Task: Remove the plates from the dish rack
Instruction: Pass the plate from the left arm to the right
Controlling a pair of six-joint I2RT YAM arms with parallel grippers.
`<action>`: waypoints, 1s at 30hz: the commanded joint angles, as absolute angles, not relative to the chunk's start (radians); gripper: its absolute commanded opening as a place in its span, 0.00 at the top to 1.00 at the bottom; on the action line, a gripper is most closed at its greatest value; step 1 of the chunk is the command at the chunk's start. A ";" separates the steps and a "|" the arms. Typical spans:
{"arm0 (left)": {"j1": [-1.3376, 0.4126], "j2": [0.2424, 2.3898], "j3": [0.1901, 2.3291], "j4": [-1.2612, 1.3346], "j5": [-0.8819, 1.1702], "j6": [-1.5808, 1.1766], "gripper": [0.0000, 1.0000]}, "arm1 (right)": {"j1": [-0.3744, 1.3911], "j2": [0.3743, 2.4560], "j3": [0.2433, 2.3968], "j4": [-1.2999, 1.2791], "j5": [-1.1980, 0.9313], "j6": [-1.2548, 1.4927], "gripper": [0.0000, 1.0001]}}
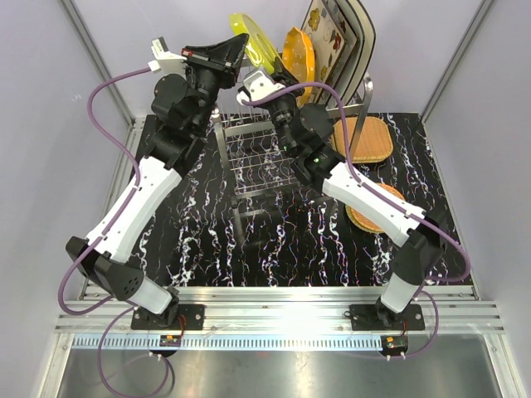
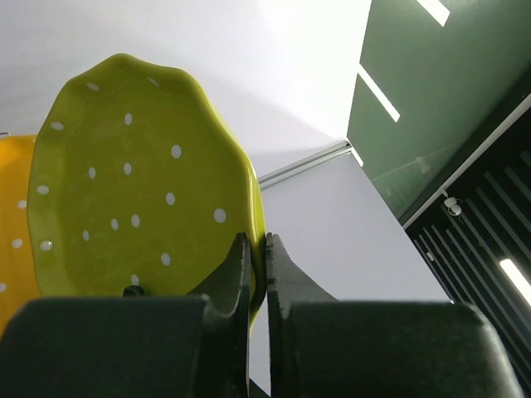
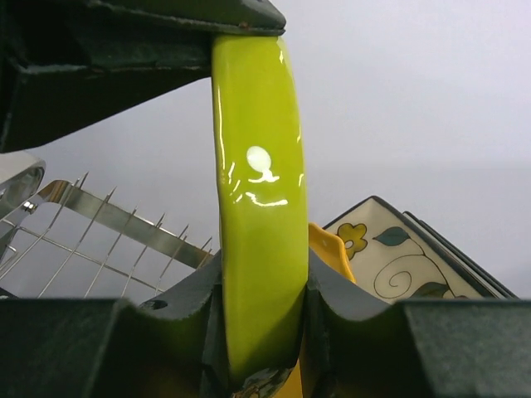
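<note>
Handover looks to be the step in hand. The scalloped yellow-green plate with white dots (image 1: 251, 43) stands on edge in the air over the back of the shiny steel wire dish rack (image 1: 257, 162); whether it is wholly free of the prongs I cannot tell. The left gripper (image 2: 255, 247) is clamped tight on one part of the rim. The right gripper (image 3: 261, 286) sits on another part, and its fingers (image 3: 178, 308) press against both faces of the rim in the right wrist view. The glaze is glossy and probably slick, so the right grip should sit deep over the rim and be firm before the left lets go. The left jaws should then open slowly and draw straight back off the edge, so the plate is not twisted in the one grip left on it. The scalloped orange plate (image 1: 299, 54) stands just behind the right fingers, with the square cream flowered plates with dark rims (image 1: 330, 37) beyond it. The right arm should therefore carry its load up and away from them rather than swing across. A sensible landing place is the black white-veined table (image 1: 207, 236) on the right, near the two tan woven plates (image 1: 367, 139) already lying there. The plate should stay on edge until clear of the wires, then be tipped flat and lowered gently.
</note>
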State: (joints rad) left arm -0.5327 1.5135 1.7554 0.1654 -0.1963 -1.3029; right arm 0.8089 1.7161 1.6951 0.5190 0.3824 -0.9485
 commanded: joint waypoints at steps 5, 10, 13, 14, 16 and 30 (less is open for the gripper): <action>-0.538 1.405 1.740 0.411 -0.212 -1.310 1.00 | 0.815 1.718 1.739 0.577 0.316 -1.058 1.00; -0.537 1.361 1.686 0.419 -0.227 -1.328 0.99 | 0.799 1.713 1.773 0.601 0.252 -1.077 1.00; -0.537 1.329 1.645 0.425 -0.239 -1.335 0.92 | 0.784 1.717 1.807 0.603 0.224 -1.074 1.00; -0.537 1.319 1.634 0.428 -0.244 -1.336 0.87 | 0.781 1.718 1.825 0.603 0.218 -1.072 1.00; -0.537 1.298 1.606 0.433 -0.247 -1.336 0.82 | 0.770 1.724 1.844 0.600 0.204 -1.066 1.00; -0.537 1.192 1.484 0.403 -0.215 -1.313 0.21 | 0.736 1.707 1.942 0.577 0.176 -0.994 1.00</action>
